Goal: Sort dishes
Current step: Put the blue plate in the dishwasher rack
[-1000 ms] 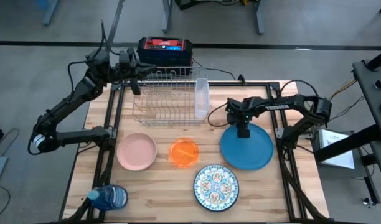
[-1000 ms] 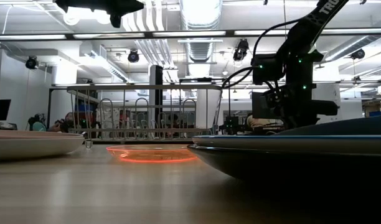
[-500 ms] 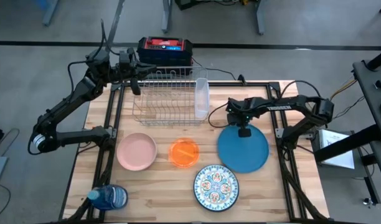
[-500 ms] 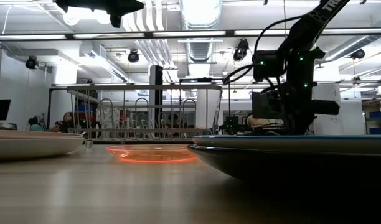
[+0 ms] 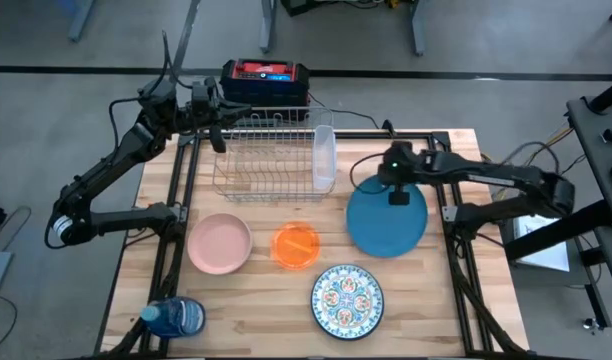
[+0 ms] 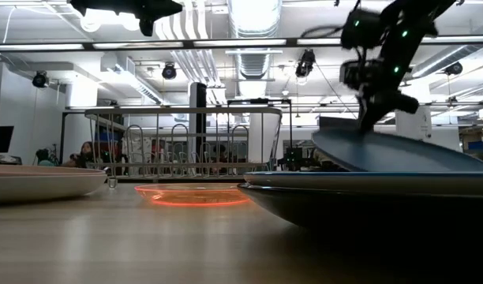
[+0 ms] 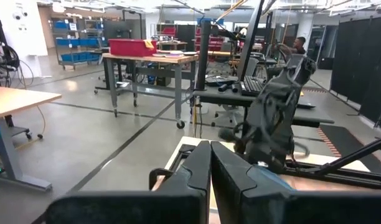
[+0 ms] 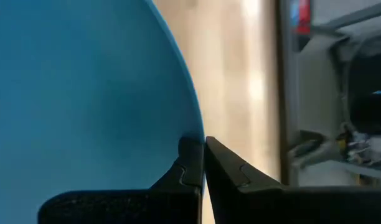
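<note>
The large plain blue plate (image 5: 386, 222) is on the right half of the table, tilted in the low view (image 6: 399, 154). My right gripper (image 5: 398, 192) is shut on its far rim. The pink dish (image 5: 219, 243), the orange bowl (image 5: 296, 245) and the ornate teal-white plate (image 5: 347, 297) rest flat on the wood. No pale blue-white plate shows. My left gripper (image 5: 218, 135) hangs shut over the far left corner of the wire dish rack (image 5: 271, 155), touching nothing. My right gripper (image 8: 202, 142) pinches the blue plate's far rim (image 8: 192, 127) between its two fingers, one on each face. The fingers come from above and from the far side. That rim is raised and the plate slopes down toward the near edge; whether its near rim touches the table I cannot tell.
A clear plastic container (image 5: 324, 158) stands at the rack's right end. A blue water bottle (image 5: 176, 317) lies at the near left corner. A red and black box (image 5: 265, 78) sits beyond the far edge. Bare wood lies between the rack and the dishes.
My right gripper has moved up and toward the far edge while its arm stretched out. The blue plate has come along, shifting toward the rack. Its far rim has risen off the table, and it now stands tilted where it lay flat.
</note>
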`<action>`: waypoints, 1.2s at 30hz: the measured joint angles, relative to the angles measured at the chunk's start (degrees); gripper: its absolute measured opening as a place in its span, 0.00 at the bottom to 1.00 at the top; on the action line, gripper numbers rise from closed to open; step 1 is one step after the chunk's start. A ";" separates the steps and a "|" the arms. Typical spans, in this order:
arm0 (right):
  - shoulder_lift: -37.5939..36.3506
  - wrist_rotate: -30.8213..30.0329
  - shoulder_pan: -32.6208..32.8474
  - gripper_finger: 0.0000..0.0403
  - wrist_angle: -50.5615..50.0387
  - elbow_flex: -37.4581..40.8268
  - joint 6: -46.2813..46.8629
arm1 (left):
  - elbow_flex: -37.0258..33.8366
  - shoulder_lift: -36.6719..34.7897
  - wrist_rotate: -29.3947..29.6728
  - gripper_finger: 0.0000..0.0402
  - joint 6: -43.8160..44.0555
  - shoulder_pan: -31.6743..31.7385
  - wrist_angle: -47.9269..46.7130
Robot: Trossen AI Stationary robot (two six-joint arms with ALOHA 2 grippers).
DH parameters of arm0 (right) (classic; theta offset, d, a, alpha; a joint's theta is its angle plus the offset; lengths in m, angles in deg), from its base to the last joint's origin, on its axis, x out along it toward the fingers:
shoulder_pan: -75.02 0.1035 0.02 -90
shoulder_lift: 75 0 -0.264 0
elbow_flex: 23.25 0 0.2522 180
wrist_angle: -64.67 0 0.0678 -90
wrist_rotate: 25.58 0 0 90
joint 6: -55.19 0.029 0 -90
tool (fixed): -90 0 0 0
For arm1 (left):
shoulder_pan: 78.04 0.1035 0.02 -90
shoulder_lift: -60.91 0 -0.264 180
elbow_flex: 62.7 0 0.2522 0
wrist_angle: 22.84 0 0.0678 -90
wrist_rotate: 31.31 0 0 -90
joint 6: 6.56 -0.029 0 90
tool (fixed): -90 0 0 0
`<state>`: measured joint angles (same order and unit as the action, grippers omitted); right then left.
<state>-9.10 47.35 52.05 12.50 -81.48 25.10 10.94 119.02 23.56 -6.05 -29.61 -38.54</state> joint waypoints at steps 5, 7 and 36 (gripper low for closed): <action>-7.46 -4.16 2.91 0.00 0.92 -0.01 -0.55 | 0.00 0.02 0.00 0.00 0.20 0.00 0.01; -10.19 -4.03 4.29 0.00 1.39 -0.02 -1.11 | 0.00 0.01 0.00 0.00 0.20 0.00 0.01; -18.30 3.42 6.76 0.00 3.00 0.28 22.39 | 0.00 0.02 0.00 0.00 0.26 0.00 -1.20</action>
<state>-27.40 50.77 58.81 15.50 -81.20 47.49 10.94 119.04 23.56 -5.79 -29.61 -39.74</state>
